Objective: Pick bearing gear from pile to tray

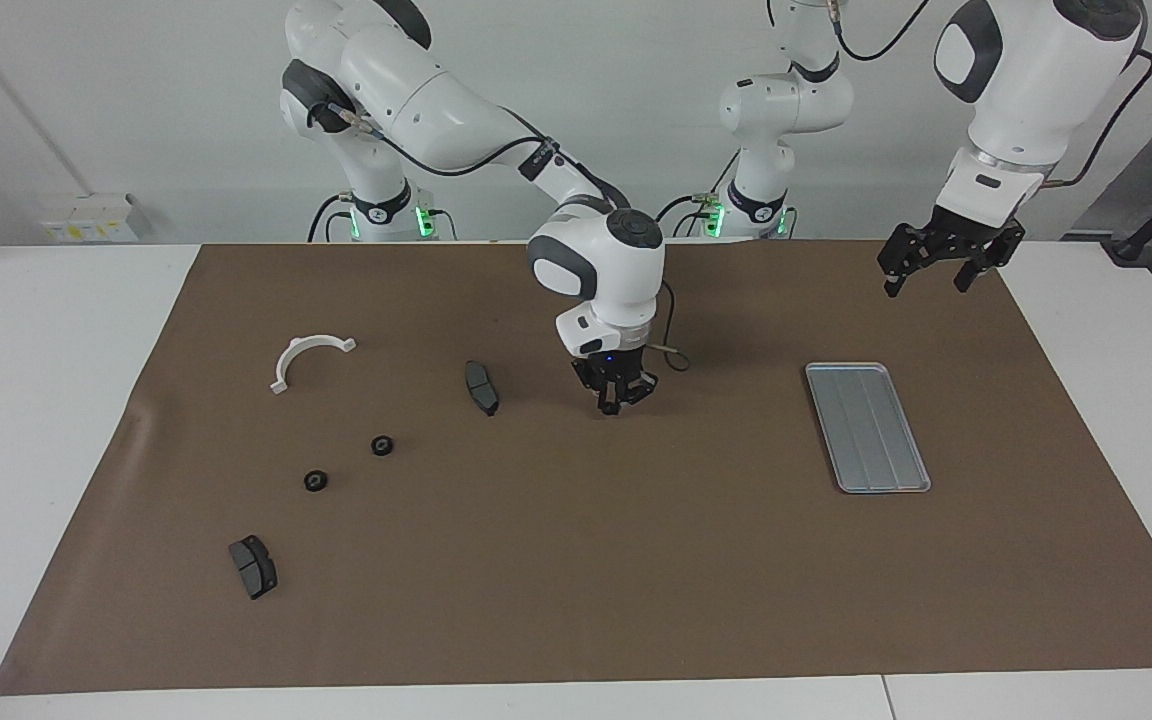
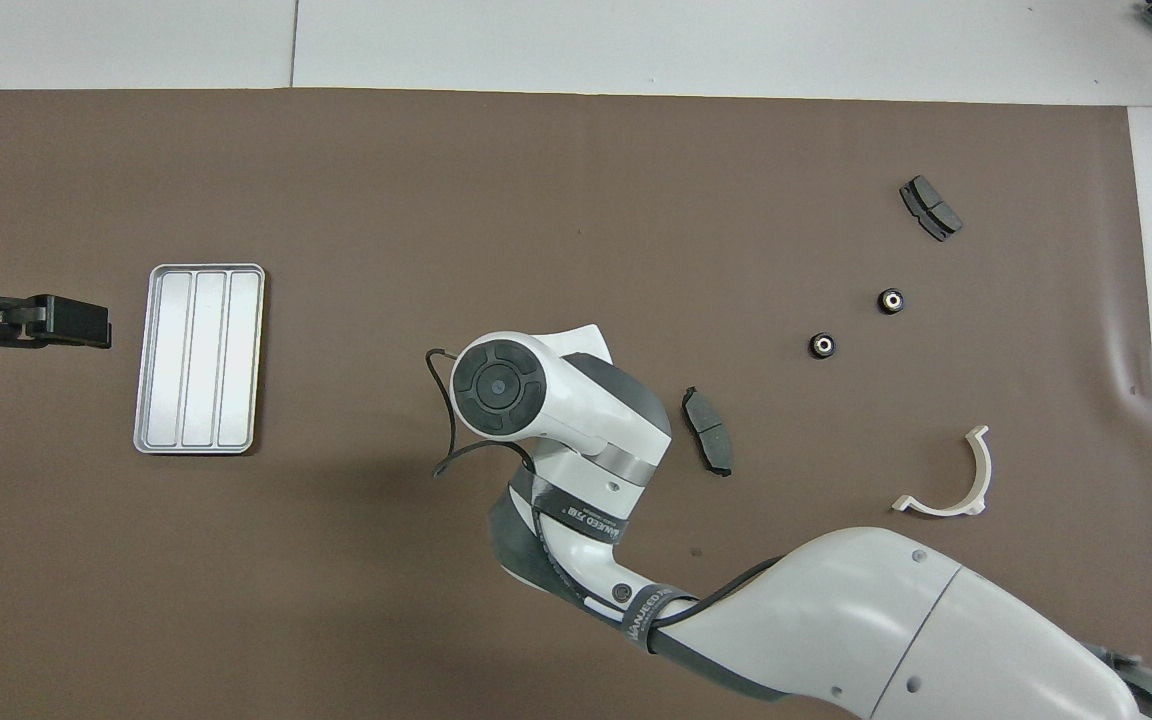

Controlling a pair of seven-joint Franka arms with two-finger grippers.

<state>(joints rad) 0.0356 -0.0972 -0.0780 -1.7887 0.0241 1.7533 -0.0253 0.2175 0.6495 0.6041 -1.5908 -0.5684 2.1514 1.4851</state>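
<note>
The right gripper (image 1: pixel 618 400) hung low over the brown paper mat (image 1: pixel 576 580), between one dark grey brake pad (image 1: pixel 481 387) and the flat silver-grey metal tray (image 1: pixel 866 425). I could not tell whether this gripper was closed, or whether it carried one of the small parts. Two tiny black round rings (image 1: pixel 382 445) (image 1: pixel 314 481) lay on the mat toward the right arm's end, well apart from the tray, and the tray held nothing. A second dark grey brake pad (image 1: pixel 253 566) and a white curved half-ring bracket (image 1: pixel 308 357) lay in the same scatter.

The left gripper (image 1: pixel 926 280) waited with jaws spread wide, raised over the mat edge toward the left arm's end, holding nothing.

The risk, in my judgement, is with such a small round part. If one is carried, a weak hold could drop it on the way. If it is released too high, it could bounce on the ridges and roll over the low rim. The black cable (image 1: pixel 671 358) looping at the right wrist could also brush something.

The mat between the right gripper and the tray was bare, so the way looked open. The tray lay well inside the mat edges. Only the waiting left gripper stood near it.
</note>
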